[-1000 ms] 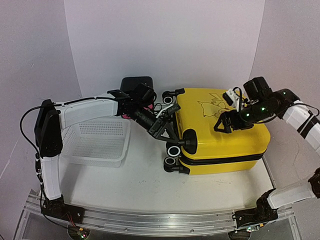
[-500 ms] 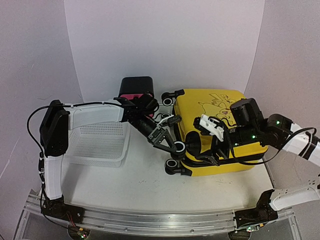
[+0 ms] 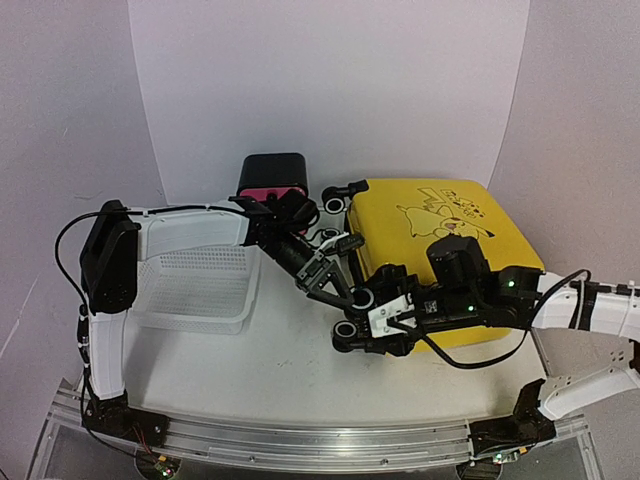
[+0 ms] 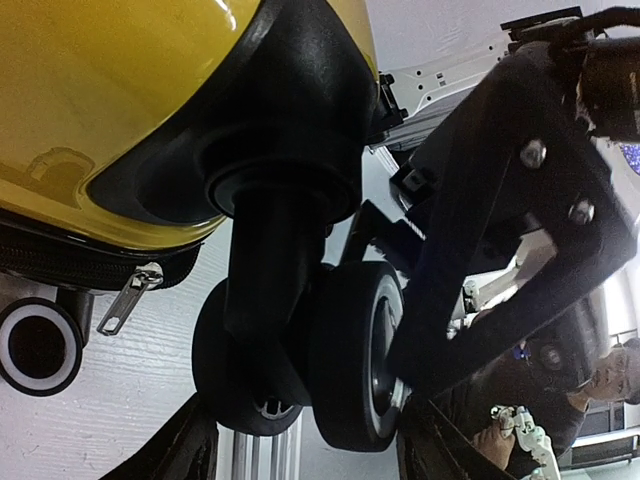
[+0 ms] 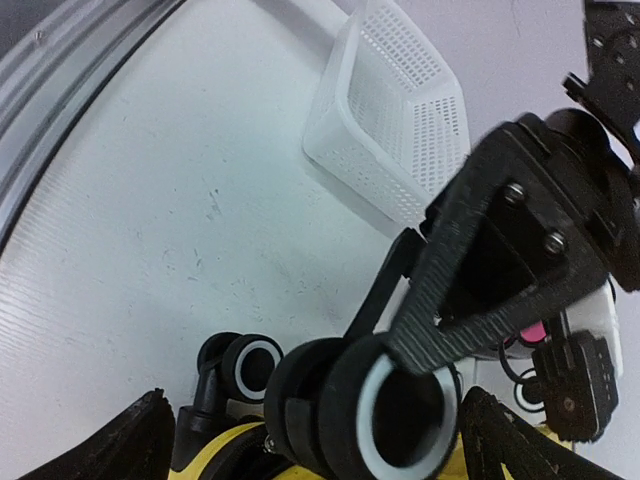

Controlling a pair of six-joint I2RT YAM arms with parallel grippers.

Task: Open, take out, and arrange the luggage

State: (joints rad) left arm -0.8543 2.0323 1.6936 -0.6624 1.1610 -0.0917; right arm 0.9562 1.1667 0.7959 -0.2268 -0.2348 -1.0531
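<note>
The yellow luggage [image 3: 440,215] lies flat and closed at the right, cartoon lid up, black wheels facing left. My left gripper [image 3: 345,290] reaches its upper front-left double wheel [image 3: 360,297]. In the left wrist view my gripper [image 4: 310,440] is shut on that wheel [image 4: 350,350], fingers against both sides, under the yellow shell [image 4: 120,90]. A zipper pull [image 4: 125,300] hangs from the black band. My right gripper [image 3: 385,318] is low at the front-left corner. In the right wrist view it [image 5: 320,445] is open, facing the same wheel [image 5: 395,415].
A white mesh basket [image 3: 150,318] stands left of the luggage and shows in the right wrist view [image 5: 390,110]. A black-and-pink drawer box [image 3: 272,172] stands at the back. A metal rail [image 3: 300,440] runs along the near edge. My two grippers are close together.
My right arm swung down from above the lid to the luggage's front-left corner. My left gripper settled slightly lower onto the wheel. The luggage stayed closed.
</note>
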